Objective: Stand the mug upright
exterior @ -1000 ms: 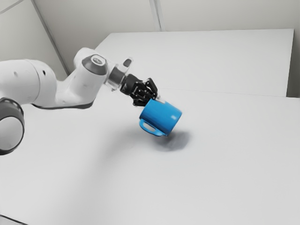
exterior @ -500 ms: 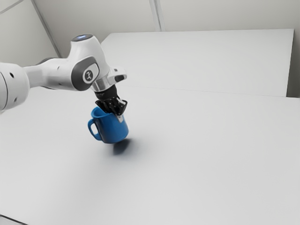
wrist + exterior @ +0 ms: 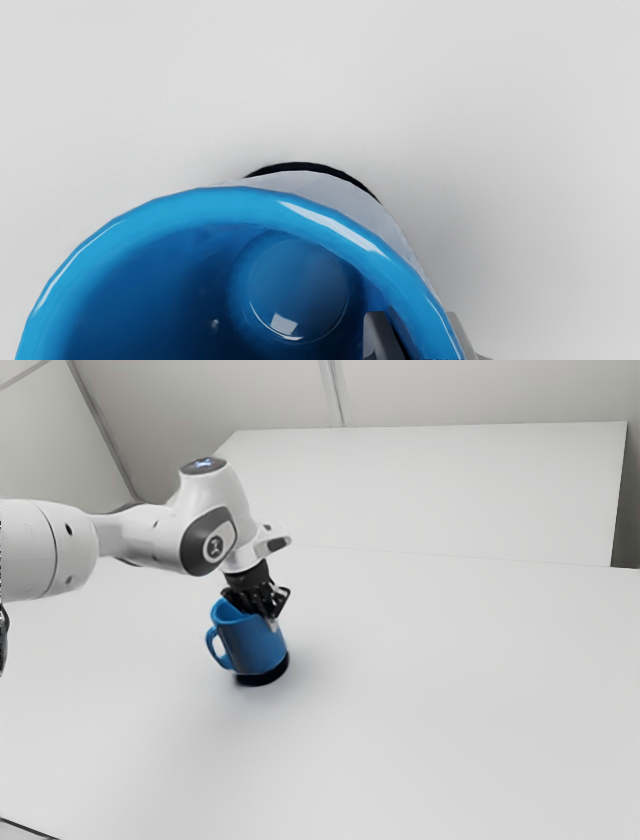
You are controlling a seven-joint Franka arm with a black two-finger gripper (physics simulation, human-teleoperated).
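- Arm: comes in from the exterior view's left, hand above the mug, angled down.
- Handle: on the mug's side facing the exterior view's left, free of the fingers.
- Mug: blue, mouth up, short of the tabletop's far edge and well apart from it. Near upright, not quite: top leans toward the exterior view's left. Base at or just above the tabletop, can't tell if any of it touches.
- Shadow: dark, close under the base, so likely very little height to lose.
- Fingers: pinching the mug's wall at the rim, one inside, one outside, on the side away from the handle.
- Tabletop: pale, runs on toward the exterior view's right; room there for the base.
- Step in hand, my read: righting and seating the mug, close to done but not there, given the lean.
- Next move calls for: take out the last tilt, bring the base down flat, only then spread the fingers and draw straight up.
- Risk: letting go while it leans could rock or tip it; the inside finger could snag the rim going out.
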